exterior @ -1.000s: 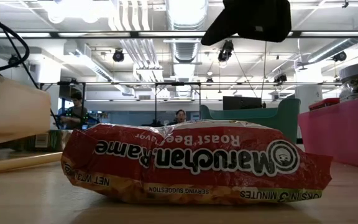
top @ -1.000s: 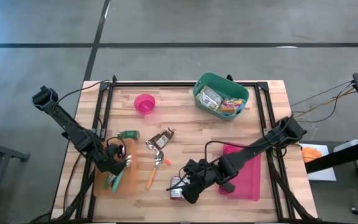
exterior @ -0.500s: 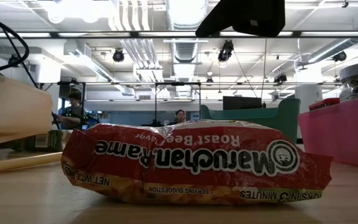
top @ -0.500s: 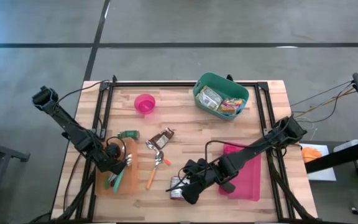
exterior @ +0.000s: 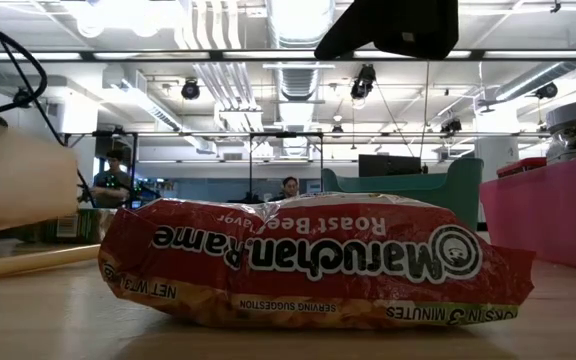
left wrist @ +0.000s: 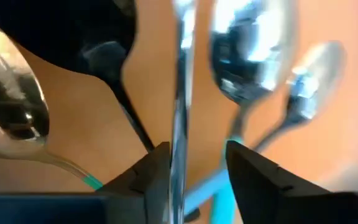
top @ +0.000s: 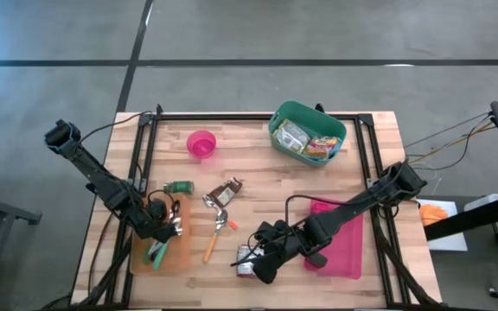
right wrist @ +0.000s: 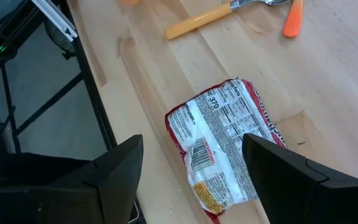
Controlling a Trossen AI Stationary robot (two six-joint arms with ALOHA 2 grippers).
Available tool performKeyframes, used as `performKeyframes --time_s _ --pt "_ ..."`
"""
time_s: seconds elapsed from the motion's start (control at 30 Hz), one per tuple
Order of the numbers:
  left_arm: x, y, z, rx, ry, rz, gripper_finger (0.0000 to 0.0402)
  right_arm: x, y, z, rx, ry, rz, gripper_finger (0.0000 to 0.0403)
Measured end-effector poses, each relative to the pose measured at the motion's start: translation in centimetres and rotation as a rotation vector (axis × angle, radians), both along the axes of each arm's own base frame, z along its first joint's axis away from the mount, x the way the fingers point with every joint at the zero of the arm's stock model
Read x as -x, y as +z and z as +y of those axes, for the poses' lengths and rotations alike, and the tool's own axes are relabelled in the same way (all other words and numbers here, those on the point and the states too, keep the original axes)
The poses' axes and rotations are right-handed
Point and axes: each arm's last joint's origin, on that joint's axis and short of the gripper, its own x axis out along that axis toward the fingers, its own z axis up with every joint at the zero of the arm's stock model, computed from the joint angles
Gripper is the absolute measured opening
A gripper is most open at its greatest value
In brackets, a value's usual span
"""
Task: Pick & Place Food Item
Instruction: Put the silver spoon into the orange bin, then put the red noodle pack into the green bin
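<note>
A red Maruchan ramen packet lies flat on the wooden table near its front edge. My right gripper hangs open well above the packet, touching nothing. My left gripper points down over an orange tray of spoons at the table's left. Its fingers are open, with a silver utensil handle between them. My left gripper comes down from above with its fingers on either side of the silver handle, which runs close beside one finger. A clear gap separates the handle from the other finger. Whether the near finger touches it, I cannot tell.
A green basket of food packets stands at the far right, a pink bowl at the far middle. A pink tray lies under my right arm. Loose utensils lie mid-table. People stand in the room behind.
</note>
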Motion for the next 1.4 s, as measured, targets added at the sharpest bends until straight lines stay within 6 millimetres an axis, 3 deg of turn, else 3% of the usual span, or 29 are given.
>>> performKeyframes --time_s 0.27,0.57,0.8,0.97,1.2,1.4 --pt "-0.8 1.7 -0.5 -0.009 0.003 -0.097 0.0209 0.0 0.0 0.0 0.007 0.008 -0.002 0.027" --pt "-1.3 3.0 -0.7 -0.051 -0.018 -0.19 0.0214 0.0 0.0 0.0 0.008 0.009 -0.001 0.027" --pt "-1.9 5.2 -1.1 -0.077 -0.087 -0.287 0.018 1.1 -0.7 0.6 -0.01 0.074 0.114 0.027" --pt "-2.4 6.9 -1.2 -0.138 -0.105 -0.392 0.0149 2.1 -2.3 1.2 0.036 0.132 0.158 0.027" --pt "-2.8 8.8 -1.2 -0.199 -0.055 -0.498 0.0115 2.7 -5.5 -0.9 0.099 0.112 0.238 0.027" --pt "-3.0 8.9 -1.2 -0.2 -0.058 -0.514 0.0113 2.7 -7.7 -2.6 0.218 0.283 0.209 0.027"
